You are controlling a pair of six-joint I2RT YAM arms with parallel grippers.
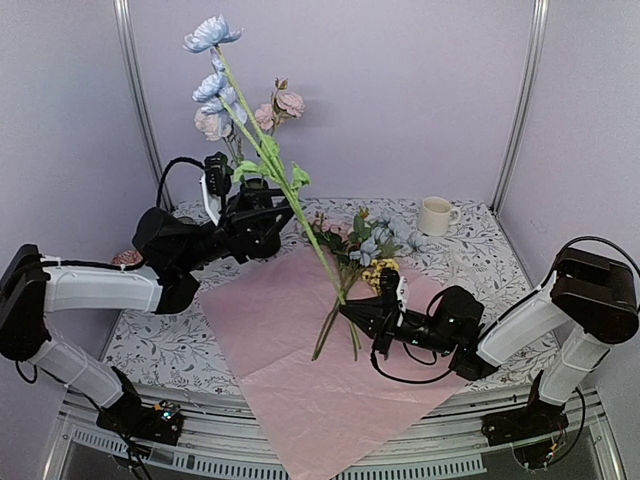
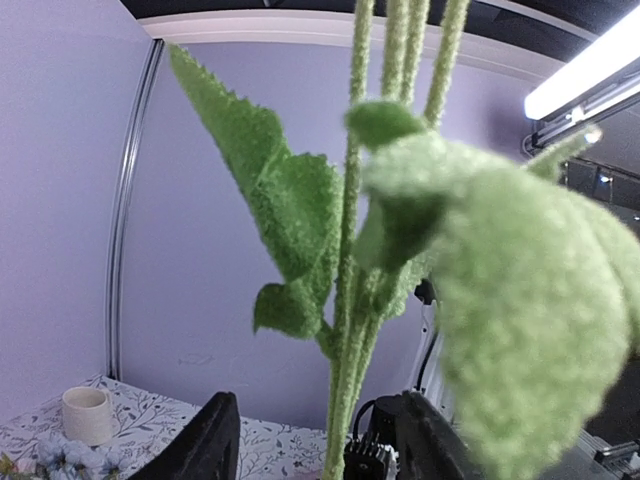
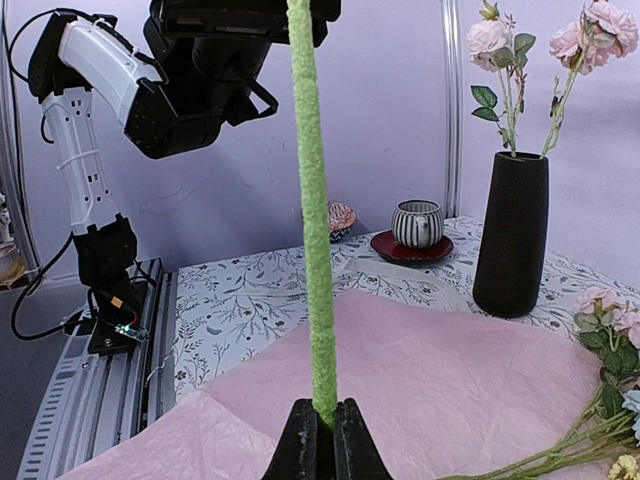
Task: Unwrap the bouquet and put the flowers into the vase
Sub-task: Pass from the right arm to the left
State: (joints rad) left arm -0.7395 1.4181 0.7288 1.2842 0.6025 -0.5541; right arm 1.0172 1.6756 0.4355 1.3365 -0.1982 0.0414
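Note:
A long green stem (image 3: 312,200) with pale blue flowers (image 1: 210,35) is held slanted above the pink wrapping paper (image 1: 290,340). My right gripper (image 3: 322,408) is shut on its lower end, seen from above at the right gripper (image 1: 345,308). Higher up, my left gripper (image 2: 318,410) straddles the same stem (image 2: 345,400) below its leaves, jaws apart with gaps on both sides. The black vase (image 3: 512,235) stands upright behind the left gripper (image 1: 288,206), holding pink roses (image 1: 285,100). More flowers (image 1: 375,245) lie on the paper's far edge.
A white mug (image 1: 435,215) stands at the back right. A striped grey cup (image 3: 417,222) sits on a red saucer left of the vase, with a small patterned bowl (image 3: 342,217) beside it. The patterned tablecloth (image 1: 160,345) shows round the paper.

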